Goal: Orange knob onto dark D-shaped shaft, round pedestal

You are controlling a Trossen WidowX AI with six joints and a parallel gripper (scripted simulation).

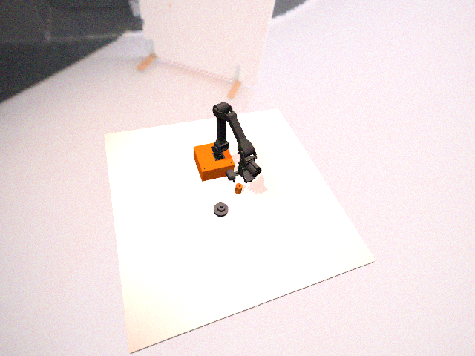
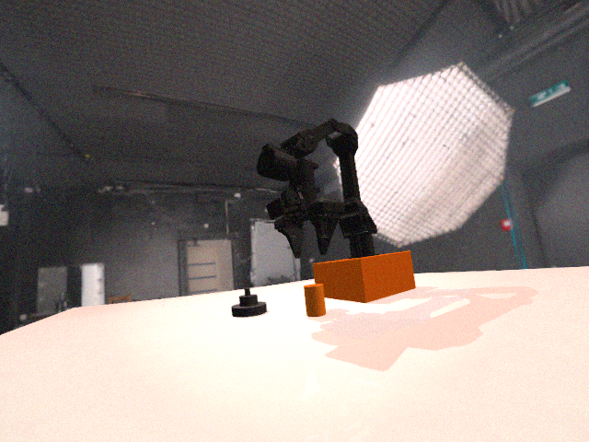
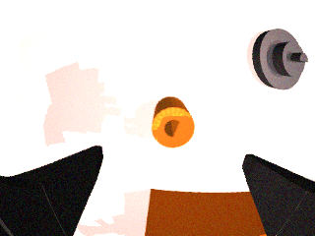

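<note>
The orange knob [image 1: 238, 188] [image 2: 315, 300] [image 3: 184, 135] stands upright on the table, its hole facing up. The hole shows in the wrist view, but its flat side cannot be told for sure. My gripper [image 1: 240, 181] [image 2: 310, 255] [image 3: 173, 153] is open and empty, above the knob's height and towards the robot's base from it. The dark round pedestal [image 1: 217, 213] [image 2: 248, 309] [image 3: 274, 79] stands apart from the knob, at the upper right in the wrist view. Its thin shaft [image 1: 221, 205] [image 2: 247, 291] [image 3: 301, 58] is bare; the shaft's flat side cannot be made out.
The arm's orange base block [image 1: 208, 156] [image 2: 340, 279] [image 3: 207, 211] sits behind the knob and shows at the bottom of the wrist view. The white table top [image 1: 191, 268] [image 2: 190, 371] has its edges far from the knob and pedestal. The arm's shadow lies beside the knob.
</note>
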